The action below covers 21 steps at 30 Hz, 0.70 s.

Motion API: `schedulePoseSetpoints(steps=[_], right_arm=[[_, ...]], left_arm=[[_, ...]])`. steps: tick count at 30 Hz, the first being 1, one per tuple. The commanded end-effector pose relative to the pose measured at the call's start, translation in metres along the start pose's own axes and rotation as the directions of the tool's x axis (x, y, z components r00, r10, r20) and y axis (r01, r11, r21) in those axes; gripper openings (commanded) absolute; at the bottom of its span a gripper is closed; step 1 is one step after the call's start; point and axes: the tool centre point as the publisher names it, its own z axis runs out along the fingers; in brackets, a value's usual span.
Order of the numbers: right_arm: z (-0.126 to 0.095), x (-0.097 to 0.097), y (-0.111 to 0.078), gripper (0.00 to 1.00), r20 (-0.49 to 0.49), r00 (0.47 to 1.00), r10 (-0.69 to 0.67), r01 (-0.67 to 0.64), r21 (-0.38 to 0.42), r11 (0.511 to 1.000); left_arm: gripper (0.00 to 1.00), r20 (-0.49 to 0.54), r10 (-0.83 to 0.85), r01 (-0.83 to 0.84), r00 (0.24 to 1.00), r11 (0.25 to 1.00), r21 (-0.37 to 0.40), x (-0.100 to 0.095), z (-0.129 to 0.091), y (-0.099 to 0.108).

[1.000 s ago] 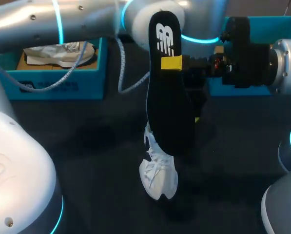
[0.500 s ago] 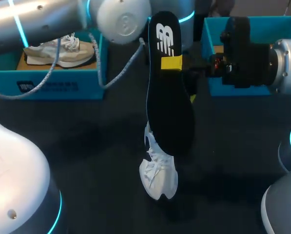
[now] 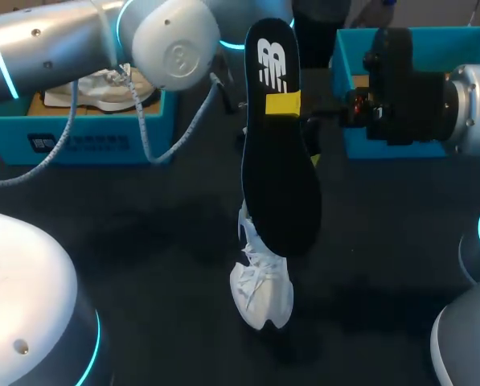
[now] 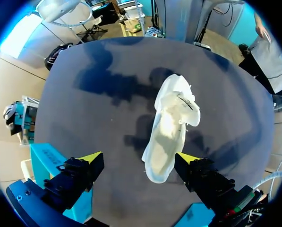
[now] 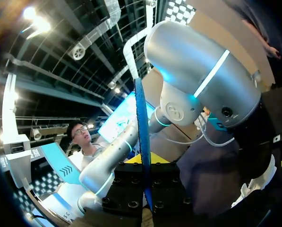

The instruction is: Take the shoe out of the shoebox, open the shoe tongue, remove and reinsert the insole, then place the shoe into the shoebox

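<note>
My right gripper (image 3: 283,104) holds a black insole (image 3: 278,185) upright above the table, shut on its upper part; one yellow tip shows against it. In the right wrist view the insole (image 5: 141,127) appears edge-on as a thin blue strip clamped between the fingers of that gripper (image 5: 144,163). A white shoe (image 3: 261,293) lies on the dark table below the insole. In the left wrist view my left gripper (image 4: 140,158) hangs open high over the same shoe (image 4: 171,127), touching nothing.
A blue shoebox (image 3: 79,137) at the back left holds another pale shoe (image 3: 103,88). A second blue box (image 3: 360,80) stands at the back right behind my right wrist. My left arm's cable (image 3: 143,129) dangles over the left box.
My left arm has shifted toward the left, partly hiding the shoe in the left box. The right arm, the insole and the white shoe have not moved.
</note>
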Motion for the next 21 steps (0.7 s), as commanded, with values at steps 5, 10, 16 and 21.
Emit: schedulePoseSetpoints(steps=[5,10,16,21], right_arm=[[-0.024,-0.009,0.014,0.0,-0.039,0.999,0.038,-0.041,-0.07,0.997],[-0.043,-0.025,0.03,0.0,-0.031,0.994,0.105,-0.107,-0.07,0.992],[-0.057,-0.046,0.049,0.0,-0.006,0.981,0.191,-0.191,-0.067,0.979],[-0.066,-0.062,0.056,0.0,0.015,0.941,0.338,-0.335,-0.106,0.936]], left_arm=[[1.0,0.157,-0.029,0.02,0.987,0.998,0.056,0.0,0.001,0.01],[1.0,0.331,0.005,-0.026,0.944,0.998,0.058,-0.001,-0.002,0.014],[1.0,0.488,-0.019,-0.017,0.873,0.997,0.069,-0.003,-0.011,0.022],[1.0,0.612,-0.071,-0.005,0.787,0.993,0.121,0.0,-0.027,0.034]])
